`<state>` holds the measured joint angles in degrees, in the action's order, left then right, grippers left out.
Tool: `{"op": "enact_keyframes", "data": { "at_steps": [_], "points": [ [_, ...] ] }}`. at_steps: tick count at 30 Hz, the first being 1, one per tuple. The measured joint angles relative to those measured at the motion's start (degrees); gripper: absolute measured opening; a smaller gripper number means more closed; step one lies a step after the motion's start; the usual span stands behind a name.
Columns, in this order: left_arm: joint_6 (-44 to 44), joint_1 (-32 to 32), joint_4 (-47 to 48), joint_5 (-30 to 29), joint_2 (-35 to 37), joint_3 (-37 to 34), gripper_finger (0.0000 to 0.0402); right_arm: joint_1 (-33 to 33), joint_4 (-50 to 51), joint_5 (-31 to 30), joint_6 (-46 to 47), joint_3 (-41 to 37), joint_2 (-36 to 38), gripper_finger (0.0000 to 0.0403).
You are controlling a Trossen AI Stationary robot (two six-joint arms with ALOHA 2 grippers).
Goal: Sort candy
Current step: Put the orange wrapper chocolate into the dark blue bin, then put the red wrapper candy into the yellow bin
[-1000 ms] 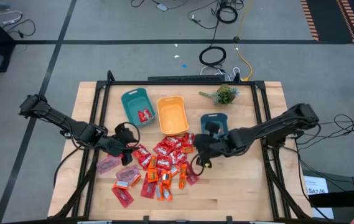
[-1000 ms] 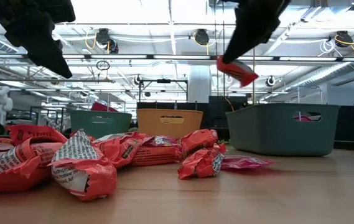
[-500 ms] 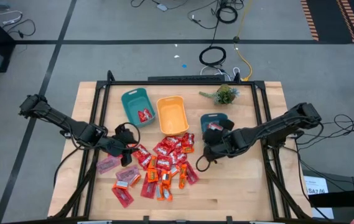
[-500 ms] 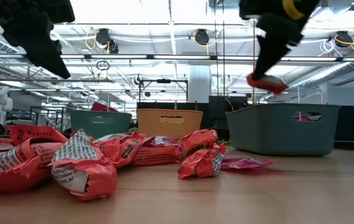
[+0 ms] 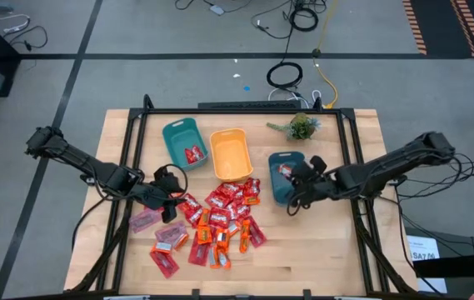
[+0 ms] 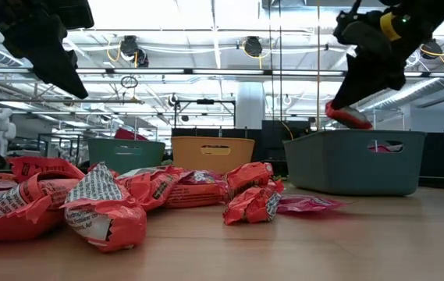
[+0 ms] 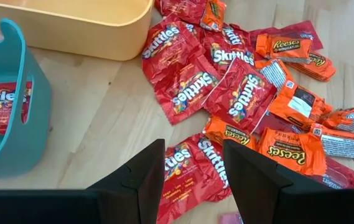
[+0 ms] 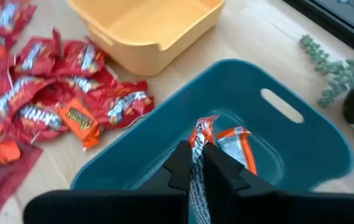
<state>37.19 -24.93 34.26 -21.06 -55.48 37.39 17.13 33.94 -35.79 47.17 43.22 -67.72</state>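
Nearest the front edge of the pale wooden surface [image 5: 303,267] lies the heap of small flat wrapped candies [image 5: 212,221], shiny red ones mixed with orange ones, with a few pale pink packets [image 5: 143,221] at its left fringe. Just above that left side hangs the left hand [image 5: 168,193], its two dark fingers [image 7: 140,180] spread apart with nothing between them, over red wrappers. Farther to the right, the right hand [image 5: 289,177] hovers over the nearer teal plastic bin [image 5: 280,193], its fingers pressed together and pinching one orange-and-white wrapped candy [image 8: 200,140] that dangles above another orange candy [image 8: 237,144] lying inside the bin. Beyond the heap stands an open orange plastic bin [image 5: 229,154], and beside it to the left a second teal bin [image 5: 182,142] holding a red packet [image 5: 193,153]. A small green plant [image 5: 301,127] sits at the back of the surface.
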Motion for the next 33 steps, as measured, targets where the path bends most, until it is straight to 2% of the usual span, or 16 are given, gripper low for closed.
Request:
{"op": "enact_keyframes", "data": {
  "at_steps": [6, 15, 20, 33],
  "points": [
    [-0.04, -0.02, 0.02, 0.00, -0.02, 0.00, 0.0171, -0.29, -0.45, 0.07, 0.53, -0.63, 1.81, 0.0025],
    [-0.06, 0.00, 0.04, 0.00, -0.02, 0.00, 0.0171, -0.29, -0.51, 0.06, 1.80, -0.63, 1.75, 0.0112],
    [-0.06, -0.02, 0.04, -0.04, -0.02, 0.00, 0.0171, -0.29, -0.57, 0.04, 1.64, -0.63, 1.74, 0.0145],
    [-0.03, 0.00, -2.40, -0.09, -0.02, 0.08, 0.0171, 0.75, -2.95, 0.04, 1.65, -0.59, 1.73, 0.0157]
  ]
}}
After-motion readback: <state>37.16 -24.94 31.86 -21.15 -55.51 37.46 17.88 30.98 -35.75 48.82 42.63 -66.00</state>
